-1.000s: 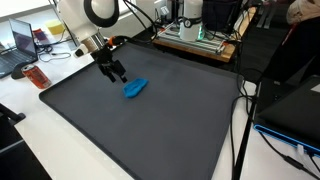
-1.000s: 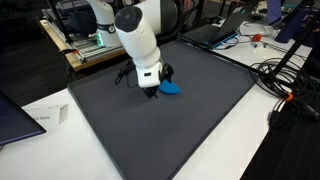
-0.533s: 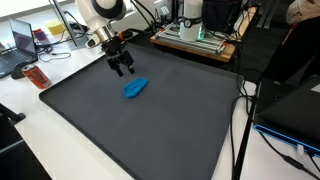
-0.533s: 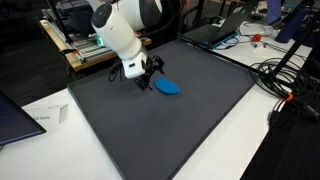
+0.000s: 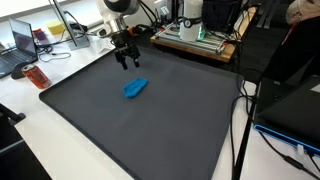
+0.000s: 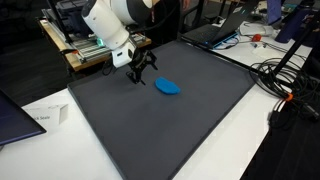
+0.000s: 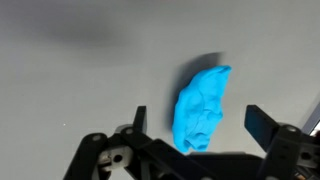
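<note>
blue cloth (image 5: 135, 88) on dark mat (image 5: 150, 130), near hovering tool (image 5: 127, 62), untouched, jaws wide apart, empty

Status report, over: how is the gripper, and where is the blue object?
Gripper open, empty, above the mat. Blue object lies on the mat, untouched. Nothing in between.

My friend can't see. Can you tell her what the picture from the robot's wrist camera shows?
A crumpled bright blue thing lies on a dark grey mat, a little right of the middle. From the bottom edge the robot's black gripper pokes into the picture, its two fingers spread wide open and holding nothing.
</note>
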You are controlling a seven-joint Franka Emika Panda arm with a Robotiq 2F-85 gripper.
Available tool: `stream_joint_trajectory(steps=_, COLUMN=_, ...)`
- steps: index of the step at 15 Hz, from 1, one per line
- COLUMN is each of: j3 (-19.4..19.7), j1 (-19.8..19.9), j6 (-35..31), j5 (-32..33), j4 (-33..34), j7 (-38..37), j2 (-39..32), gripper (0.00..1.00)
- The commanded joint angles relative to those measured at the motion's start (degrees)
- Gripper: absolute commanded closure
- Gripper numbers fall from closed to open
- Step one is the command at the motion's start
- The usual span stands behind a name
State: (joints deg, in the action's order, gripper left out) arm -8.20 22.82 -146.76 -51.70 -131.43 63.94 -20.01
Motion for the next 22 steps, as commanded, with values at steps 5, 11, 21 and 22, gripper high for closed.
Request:
stream_joint_trajectory(steps=5, j3=-2.7, j1=-3.9, j6=-13.9, j5=-12.4, j4=-13.2, j7=6.0, j2=11.0, gripper=0.00)
stream_joint_trajectory(steps=11, j3=-5.9, j1=-9.0, j6=-25.2, j5=-10.7, j4=-19.5, j7=-3.4, j2=16.5, gripper=0.00)
stream_joint_trajectory(steps=21, j3=-8.3, j1=-15.8, j6=-34.1, j5=-6.2, j4=-22.4, j7=-16.9, j2=16.5, gripper=0.00)
stream_joint_trajectory(steps=22, j3=-8.3, j1=-16.4, j6=-34.8, j5=-5.2, j4=-22.7, j7=-18.6, j2=16.5, gripper=0.00)
